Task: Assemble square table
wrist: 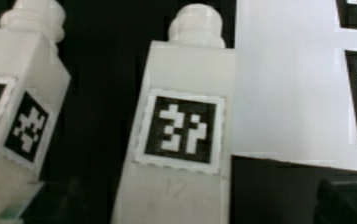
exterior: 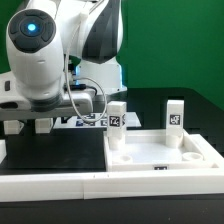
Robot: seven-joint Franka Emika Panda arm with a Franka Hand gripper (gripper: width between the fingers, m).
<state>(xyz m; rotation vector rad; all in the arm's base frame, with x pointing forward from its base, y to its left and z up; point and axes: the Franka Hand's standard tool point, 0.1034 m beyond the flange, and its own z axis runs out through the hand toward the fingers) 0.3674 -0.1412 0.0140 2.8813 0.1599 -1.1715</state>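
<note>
The square table's white slab (exterior: 160, 158) lies at the exterior view's lower right. Two tagged white legs stand upright on it, one at its back-left corner (exterior: 116, 119) and one at its back right (exterior: 176, 115). My gripper (exterior: 30, 127) hangs low over the black table, left of the slab. In the wrist view two more tagged legs lie side by side: one off to the side (wrist: 24, 110), and one (wrist: 189, 125) running between my open fingers (wrist: 347, 200). Dark gaps show on both sides of it. My gripper (wrist: 178, 208) is not closed on it.
The marker board (exterior: 88, 122) lies behind the arm. A white tagged surface (wrist: 317, 80) lies close beside the middle leg in the wrist view. A long white border bar (exterior: 60, 184) runs along the front edge. The arm's body hides the table's left back.
</note>
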